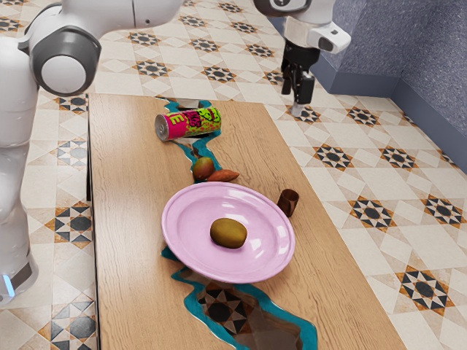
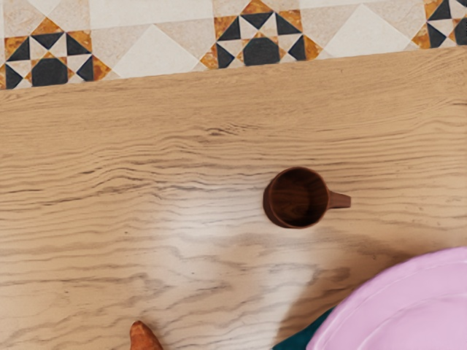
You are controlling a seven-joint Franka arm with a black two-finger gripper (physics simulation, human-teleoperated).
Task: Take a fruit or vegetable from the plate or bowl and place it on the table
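Observation:
High over the table's far side, near the exterior view's top right, my gripper (image 1: 296, 96) stands open, holding nothing. It is well above and apart from the pink plate (image 1: 179, 238). A brownish-green oval fruit (image 1: 228, 233) lies on the plate near its middle. Part of the plate (image 2: 430, 306) appears at the wrist view's lower right corner. On the table (image 1: 128, 219), beyond the plate, are a round green-brown fruit (image 1: 203, 168) and an orange-brown tapered vegetable (image 1: 222, 176), whose tip (image 2: 144, 336) is also in the wrist view.
A small brown mug (image 1: 288, 203) stands close beside the plate; the mug (image 2: 298, 197) has a handle pointing toward the plate's side. A colourful can (image 1: 188, 123) lies on its side near the table's far end. A teal-edged inlay (image 1: 191, 297) runs along the tabletop.

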